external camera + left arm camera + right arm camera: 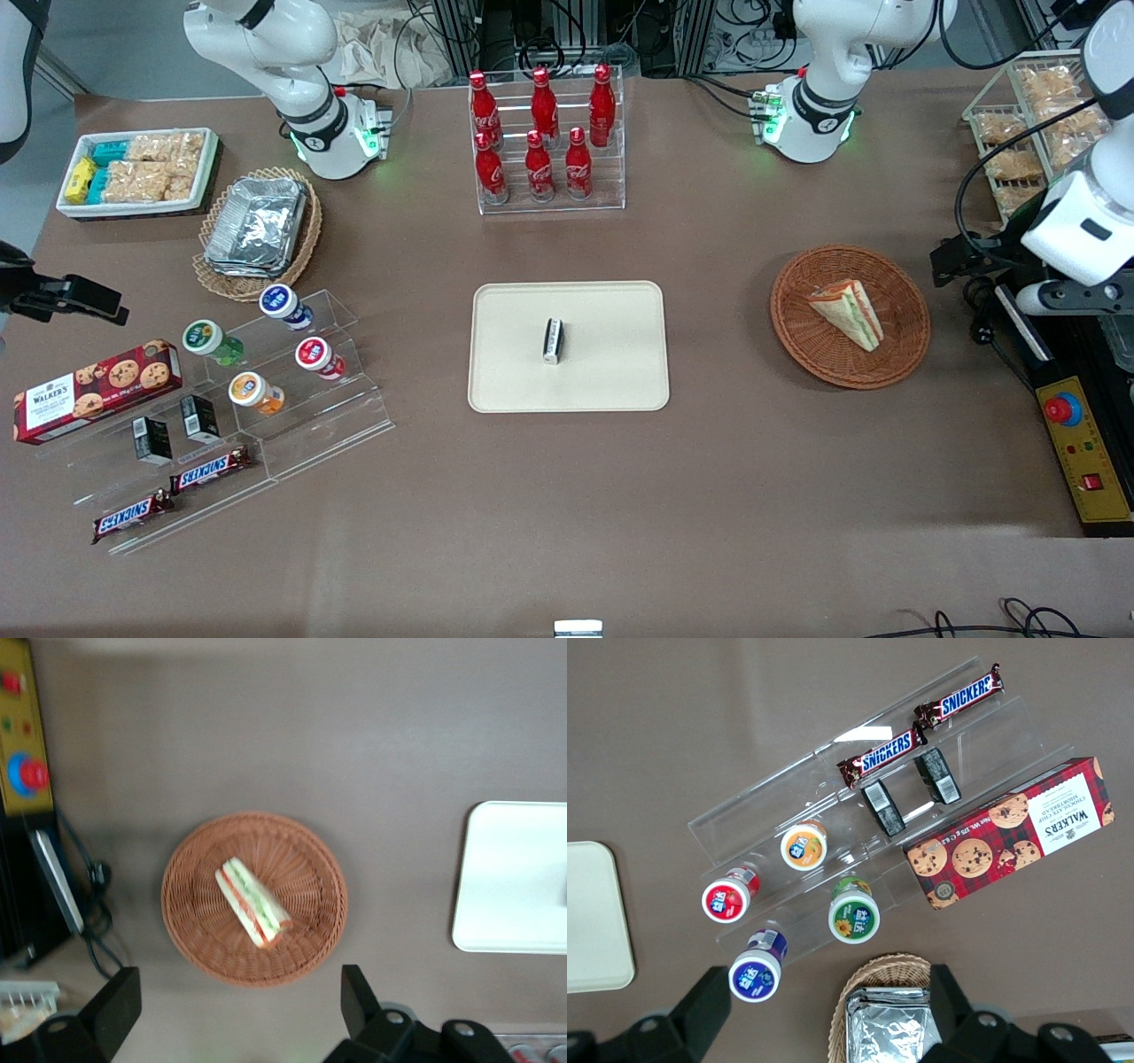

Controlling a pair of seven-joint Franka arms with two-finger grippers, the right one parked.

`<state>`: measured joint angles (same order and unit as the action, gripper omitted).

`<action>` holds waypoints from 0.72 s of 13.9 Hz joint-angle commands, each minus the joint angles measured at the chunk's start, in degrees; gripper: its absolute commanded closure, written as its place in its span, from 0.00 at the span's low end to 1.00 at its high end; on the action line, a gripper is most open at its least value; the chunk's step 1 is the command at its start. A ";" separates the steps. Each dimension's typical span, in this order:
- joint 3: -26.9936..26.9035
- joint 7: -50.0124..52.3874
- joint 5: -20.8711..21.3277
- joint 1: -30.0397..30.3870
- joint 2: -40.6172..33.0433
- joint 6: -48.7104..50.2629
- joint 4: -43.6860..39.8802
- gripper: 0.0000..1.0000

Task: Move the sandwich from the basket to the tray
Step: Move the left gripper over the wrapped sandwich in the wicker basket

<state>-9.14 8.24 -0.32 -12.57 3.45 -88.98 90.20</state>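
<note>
Sandwich (848, 312) lying in the basket (904, 292) toward the working arm's end of the table (709, 478), filling stripes facing up. Gripper (239, 1014) hanging high above the table beside the basket, fingers (115, 1005) spread wide, nothing between them. Tray (611, 372) mid-table, well apart from the basket, carrying only a small dark box (553, 341).

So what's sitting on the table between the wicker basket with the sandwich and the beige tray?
Nothing: in the front view only bare brown tabletop separates the basket holding the sandwich from the tray. The open gripper hovers above the basket.
</note>
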 commanded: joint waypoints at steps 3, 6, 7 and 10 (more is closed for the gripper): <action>-0.27 21.15 0.15 0.79 -1.34 -0.83 5.14 0.00; -0.18 28.58 1.20 1.40 -5.80 -9.24 15.65 0.00; -0.18 29.02 2.25 1.49 -8.87 -15.02 22.06 0.00; -0.18 32.52 3.13 1.49 -13.64 -25.53 34.66 0.00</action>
<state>-9.58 37.05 1.44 -11.05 -3.82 -109.20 115.00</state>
